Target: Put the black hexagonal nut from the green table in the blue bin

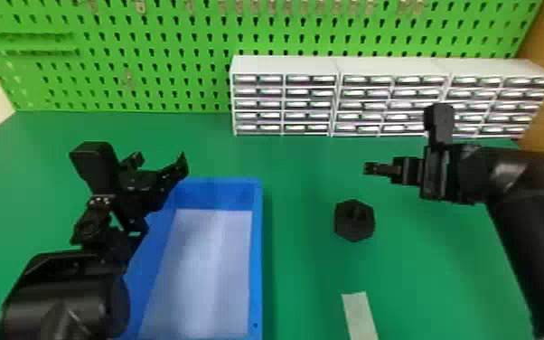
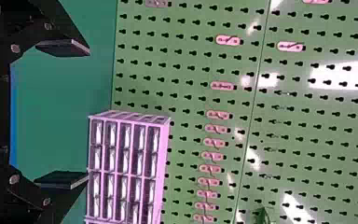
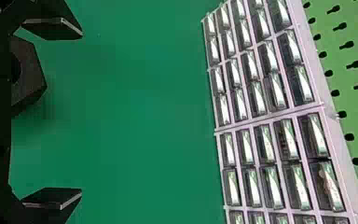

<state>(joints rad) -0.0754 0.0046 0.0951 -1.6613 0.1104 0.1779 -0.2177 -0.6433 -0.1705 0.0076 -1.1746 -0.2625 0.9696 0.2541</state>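
Well, a green pegboard (image 1: pixel 158 43) stood upright along the far edge of the green surface (image 1: pixel 302 158), its rows of slots running almost the whole way across. Next in size came 3 white drawer cabinets (image 1: pixel 284 65), set side by side against the pegboard and reaching to near the surface's far right corner.

After those, the blue bin (image 1: pixel 258 253) sat well in from the far edge, toward the left half of the surface, its floor pale. The left arm came across the bin's left side, its gripper (image 1: pixel 160 161) above the bin's far left corner. Its 2 fingers stood wide apart with nothing held between them. On the other side, the right arm came in from the right, and the right gripper (image 1: pixel 369 168) pointed left over the surface, a little nearer the far edge than the nut. Its 2 fingers were also wide apart, holding nothing.

Smaller again, the black hexagonal nut (image 1: pixel 354 221) lay on the surface with its hole facing up, to the right of the bin's right rim and apart from it. Last, a pale strip (image 1: pixel 360 316) lay flat on the surface, farther from the far edge than the nut and also right of the bin.
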